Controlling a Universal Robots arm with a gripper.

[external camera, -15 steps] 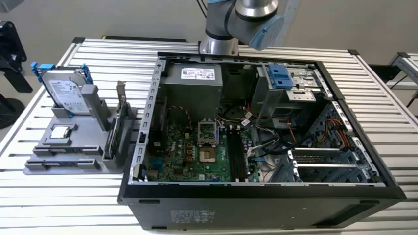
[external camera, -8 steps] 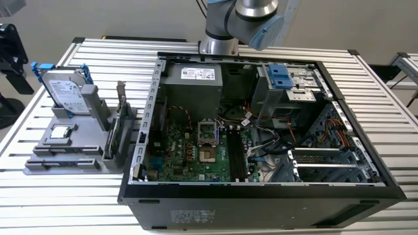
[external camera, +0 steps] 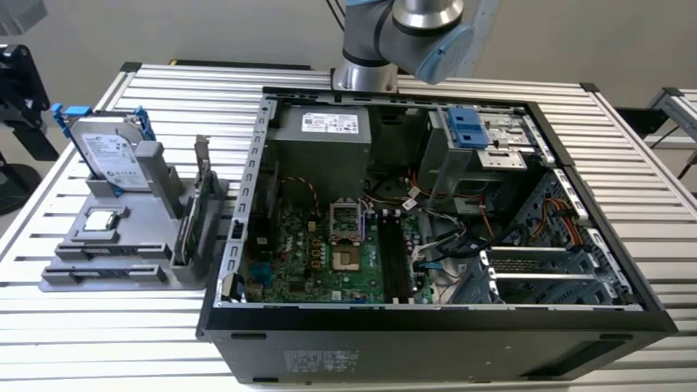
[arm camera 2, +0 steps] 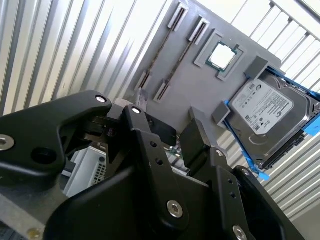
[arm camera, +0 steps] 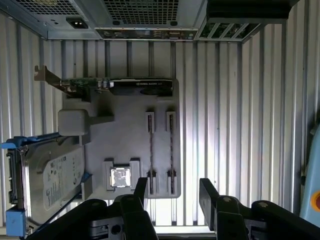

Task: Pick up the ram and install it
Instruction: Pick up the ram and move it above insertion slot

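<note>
**Arm** (external camera: 433, 33): You see its grey and pale-blue joint at the far edge of the scene, above the far wall of the open computer case (external camera: 436, 343). The wrist points down at the worktop (external camera: 130, 343).

**Gripper** (arm camera: 173, 189) (arm camera 2: 165, 127):
- The jaws are spread wide with nothing between them.
- It hangs above the end of the grey holder (arm camera: 125, 130) where the slots finish, touching nothing.
- In the first wrist view, one black finger (arm camera: 141, 187) lies over the holder's edge beside the chip, and the other is over bare slats.

**Ram** (arm camera: 150, 150) (arm camera 2: 180, 60):
- It stands on edge in the holder's slots, so you see it as a thin dark strip just beside the square silver chip (arm camera: 120, 177).
- A second like strip runs parallel to it.
- It is not gripped and not in the case.

**Holder** (external camera: 65, 278):
- It sits on the worktop at the exterior view's left of the case.
- Only a narrow gap separates it from the case wall.

**Other parts on the holder:**
- The hard drive (external camera: 109, 155) (arm camera: 55, 185) is tilted upright at the far end.
- The card (external camera: 201, 192) (arm camera: 125, 85) stands on edge along the side nearest the case.

**Open room:**
- There are bare slats beyond the second strip, on the side away from the hard drive, and at the near side of the holder.
- The case is open on top, with its board exposed.
</note>
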